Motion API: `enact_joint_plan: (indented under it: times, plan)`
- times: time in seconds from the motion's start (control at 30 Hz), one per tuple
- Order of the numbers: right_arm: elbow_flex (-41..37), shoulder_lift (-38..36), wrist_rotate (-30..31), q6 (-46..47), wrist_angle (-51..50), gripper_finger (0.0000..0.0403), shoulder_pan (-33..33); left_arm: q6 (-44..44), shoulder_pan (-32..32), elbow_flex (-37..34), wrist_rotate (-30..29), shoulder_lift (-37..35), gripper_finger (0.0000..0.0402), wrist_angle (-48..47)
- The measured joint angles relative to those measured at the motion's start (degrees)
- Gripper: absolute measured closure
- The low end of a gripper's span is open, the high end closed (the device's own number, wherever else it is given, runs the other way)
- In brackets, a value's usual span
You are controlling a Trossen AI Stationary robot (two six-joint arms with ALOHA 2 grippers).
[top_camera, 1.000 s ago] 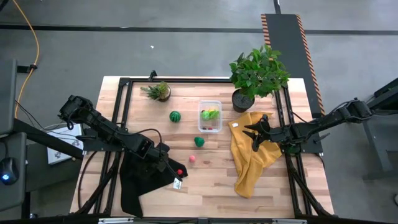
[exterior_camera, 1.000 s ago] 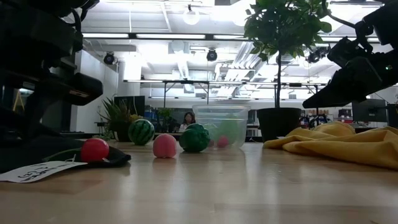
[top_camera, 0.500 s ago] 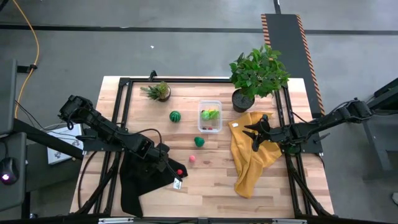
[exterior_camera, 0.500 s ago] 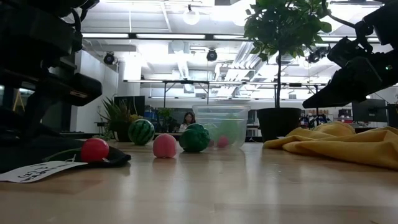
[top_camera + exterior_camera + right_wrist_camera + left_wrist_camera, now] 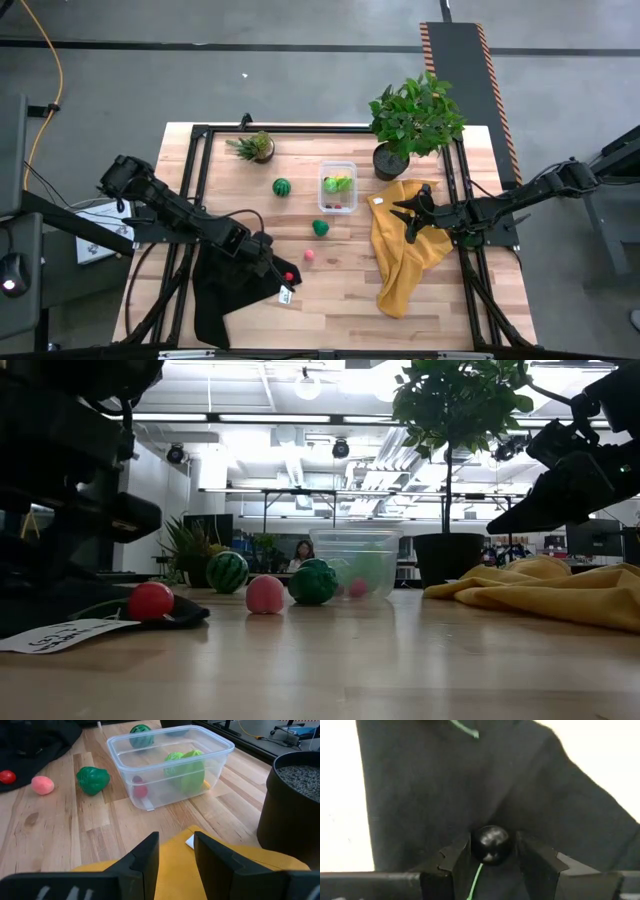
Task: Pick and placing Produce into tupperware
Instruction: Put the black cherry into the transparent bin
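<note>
Roughly half done, judging by the counter (image 5: 340, 290). At frame centre, the tupperware (image 5: 338, 188) holds green, yellow and red pieces. Striped melon (image 5: 282, 187), green ball (image 5: 320, 228) and pink piece (image 5: 309, 255) remain outside. Lower left, the left gripper (image 5: 491, 862) has its fingers around a small dark ball (image 5: 491, 844) over the black cloth (image 5: 225, 295). The right gripper (image 5: 176, 854) waits with its fingers apart over the yellow cloth (image 5: 405, 260).

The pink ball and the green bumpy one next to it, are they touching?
Apart. In the right wrist view, bare wood shows between the pink ball and the green piece; the high view shows that gap too.
</note>
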Motion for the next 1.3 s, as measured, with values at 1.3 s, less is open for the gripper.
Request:
enact_joint_plan:
  times: [1.3]
  plan:
    - [0.0,-0.04,0.0,0.0,-0.83,0.0289,-0.01,3.17,0.07,9.28,-5.14,0.08,0.0289,-6.48]
